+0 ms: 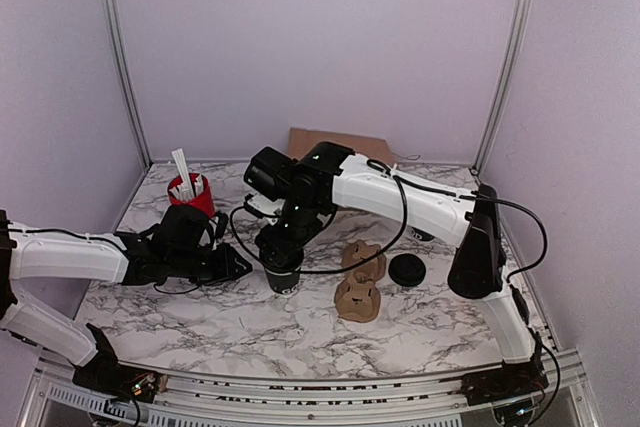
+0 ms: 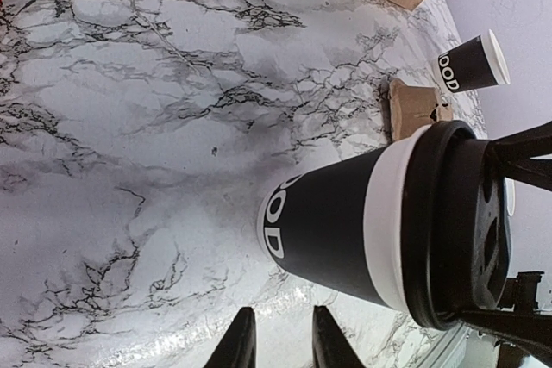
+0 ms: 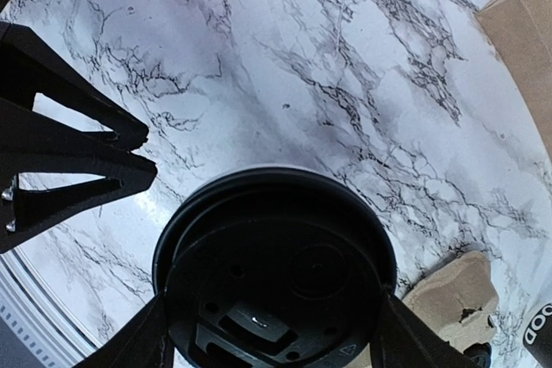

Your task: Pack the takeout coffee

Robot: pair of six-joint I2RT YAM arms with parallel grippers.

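right wrist view: the right pincer [image 3: 274,333] pinches the black lid of the takeout coffee [image 3: 276,239], one of its fingers [image 3: 138,342] on each side of the rim. the cup stands upright near the middle of the marble desk [image 1: 200,317], just left of the cardboard carriers [image 1: 358,297]. the left pincer [image 2: 282,323] lies low just beside it, only slightly spread, nothing between. a white-rimmed cup [image 2: 470,62] stands well apart.
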